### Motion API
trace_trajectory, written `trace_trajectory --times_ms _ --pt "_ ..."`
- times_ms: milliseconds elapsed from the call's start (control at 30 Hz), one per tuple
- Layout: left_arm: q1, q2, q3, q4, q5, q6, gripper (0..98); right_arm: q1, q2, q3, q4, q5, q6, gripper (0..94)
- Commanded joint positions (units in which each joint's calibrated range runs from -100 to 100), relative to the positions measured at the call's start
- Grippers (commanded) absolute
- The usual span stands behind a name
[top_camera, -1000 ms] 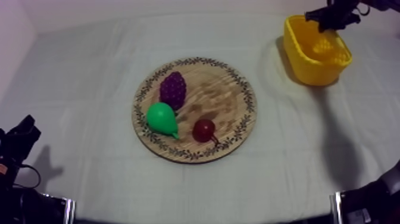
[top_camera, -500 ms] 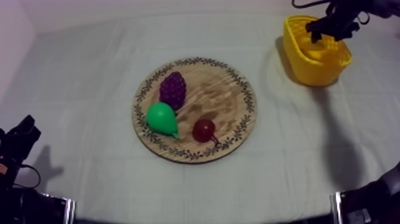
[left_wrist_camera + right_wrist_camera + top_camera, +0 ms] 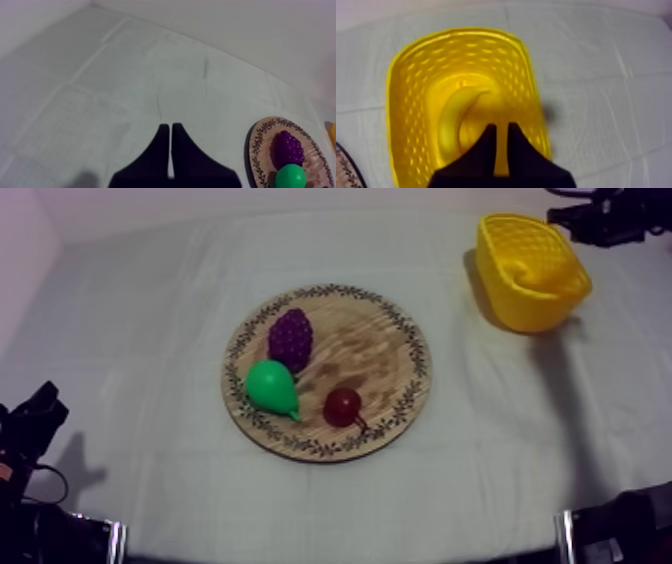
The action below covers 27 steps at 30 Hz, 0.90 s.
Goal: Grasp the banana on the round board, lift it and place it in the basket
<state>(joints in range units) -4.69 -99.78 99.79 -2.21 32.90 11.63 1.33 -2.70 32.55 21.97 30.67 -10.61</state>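
The banana (image 3: 532, 274) lies inside the yellow basket (image 3: 497, 250) at the table's far right. In the right wrist view the banana (image 3: 452, 121) rests curved on the floor of the basket (image 3: 397, 105), apart from my fingers. My right gripper (image 3: 500, 127) hangs beside the basket, shut on nothing. From above, my right gripper (image 3: 562, 215) sits just beyond the basket's far right corner. The round wooden board (image 3: 385, 353) lies mid-table. Low at the left, my left gripper (image 3: 45, 404) rests, and its fingers (image 3: 170, 126) lie together as a narrow wedge.
On the board lie a bunch of grapes (image 3: 290, 338), a green pear (image 3: 272, 386) and a small red fruit (image 3: 343, 405). The left wrist view catches the board's edge (image 3: 256, 146) with the grapes (image 3: 287, 147) and the pear (image 3: 291, 176).
My right gripper has lifted out of the basket and drawn back to the upper right. The banana stays in the basket. The left arm has not moved.
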Motion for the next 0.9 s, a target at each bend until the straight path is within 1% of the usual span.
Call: trace_trajectory --times_ms 0,167,233,267,333,433,467,533,700,767,800,867 --pt "0.0 0.0 0.0 0.03 0.0 0.0 0.1 0.2 -12.7 12.6 -1.4 -6.2 -0.6 1.3" --pt "0.0 0.0 0.0 0.03 0.0 0.0 0.1 0.5 -27.2 26.3 -4.5 -12.5 1.4 0.7" --pt "0.0 0.0 0.0 0.03 0.0 0.0 0.1 0.3 -33.1 32.3 -6.0 -15.0 3.0 0.6" --pt "0.0 0.0 0.0 0.03 0.0 0.0 0.1 0.1 -36.0 35.3 -7.2 -16.1 4.3 0.6" --pt "0.0 0.0 0.0 0.03 0.0 0.0 0.1 -0.5 -41.9 40.9 -10.8 -18.1 8.0 0.6" --pt "0.0 0.0 0.0 0.03 0.0 0.0 0.1 -1.8 -50.4 48.5 -17.4 -19.5 14.8 0.6" --pt "0.0 0.0 0.0 0.03 0.0 0.0 0.1 -2.2 -52.9 50.7 -19.2 -19.6 16.7 0.6" --pt "0.0 0.0 0.0 0.03 0.0 0.0 0.1 -3.0 -57.5 54.7 -21.6 -19.7 19.5 0.6" --pt "0.0 0.0 0.0 0.03 0.0 0.0 0.1 -3.9 -66.4 63.1 -24.3 -19.7 23.1 0.6" --pt "0.0 0.0 0.0 0.03 0.0 0.0 0.1 -4.2 -69.7 65.2 -25.6 -18.5 24.6 0.6" --pt "0.0 0.0 0.0 0.03 0.0 0.0 0.1 -4.3 -71.2 65.9 -25.9 -17.5 24.8 0.6" --pt "0.0 0.0 0.0 0.03 0.0 0.0 0.1 -4.5 -73.9 66.7 -25.6 -15.7 24.2 0.6"
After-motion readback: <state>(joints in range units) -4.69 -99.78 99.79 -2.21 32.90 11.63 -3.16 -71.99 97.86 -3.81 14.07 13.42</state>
